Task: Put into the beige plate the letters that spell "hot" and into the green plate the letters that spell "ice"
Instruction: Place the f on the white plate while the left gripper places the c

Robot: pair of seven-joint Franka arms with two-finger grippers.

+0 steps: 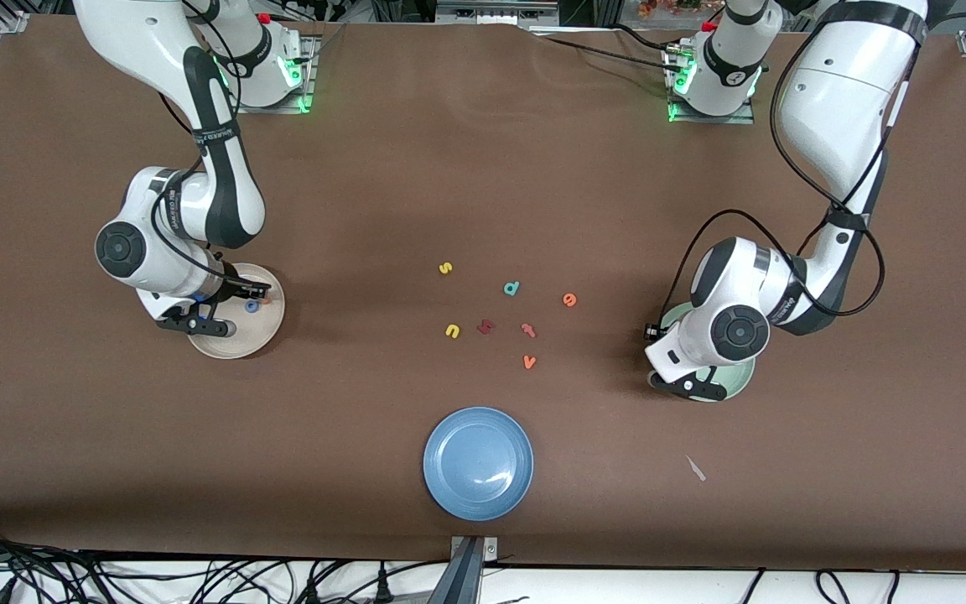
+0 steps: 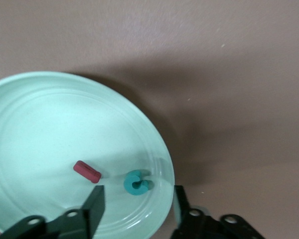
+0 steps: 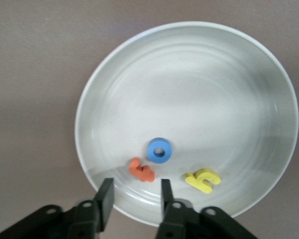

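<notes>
Front view. Brown table, robot bases along its top edge. Beige plate (image 1: 236, 323) toward the right arm's end, with the right gripper (image 1: 223, 312) low over it and a blue ring (image 1: 251, 307) just showing beside the fingers. Green plate (image 1: 722, 377) toward the left arm's end, mostly hidden under the left gripper (image 1: 684, 382). Loose letters scattered mid-table between the two plates: yellow s (image 1: 445, 268), teal d (image 1: 511, 288), orange e (image 1: 569, 299), yellow u (image 1: 452, 331), dark red letter (image 1: 485, 327), a small red-orange letter (image 1: 528, 330), orange v (image 1: 529, 361). Blue plate (image 1: 478, 462) near the table's front edge, holding nothing.

Left wrist view. Fingers spread apart, pinching nothing, hanging over the green plate's rim (image 2: 162, 149). Inside the plate, near that rim: dark red bar (image 2: 86, 172) and teal c (image 2: 137, 181), lying close but apart.

Right wrist view. Fingers parted, gripping nothing, above the beige plate's edge (image 3: 84, 114). In the plate: blue ring (image 3: 159, 150), orange t (image 3: 141, 171) just beside it, yellow h (image 3: 202, 179) a little apart.

Step in hand, by the look of it: release over both plates. "Hot" looks complete; "ice" lacks only the orange e, not yet in the plate. Next move probably for the left arm: lift clear of the green plate, cross to the e, take care not to mistake the nearby orange v or red-orange letter, pinch it and carry it to the green plate.
</notes>
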